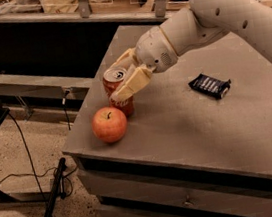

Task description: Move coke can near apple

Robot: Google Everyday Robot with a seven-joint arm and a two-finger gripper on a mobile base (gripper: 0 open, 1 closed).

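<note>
Gripper (114, 81) is opening with the coke can (126, 106) between its fingers, can sitting upright on the table (178, 124) just behind the apple (109, 125), so placing is looking nearly done, next probably needing to finish opening and lift clear without tipping it.

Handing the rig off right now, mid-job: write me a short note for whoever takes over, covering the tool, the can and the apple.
Tool: over the front left part of the table, opening around the can, one finger in front of it and one behind.
Can: upright, just behind the apple; I cannot tell if they touch.
Done: the can is already next to the apple.
Left: probably confirm the can's base sits on the table, finish opening the tool, then pull the arm back without knocking either.
The wrapper lies apart to the right and is not involved.
</note>
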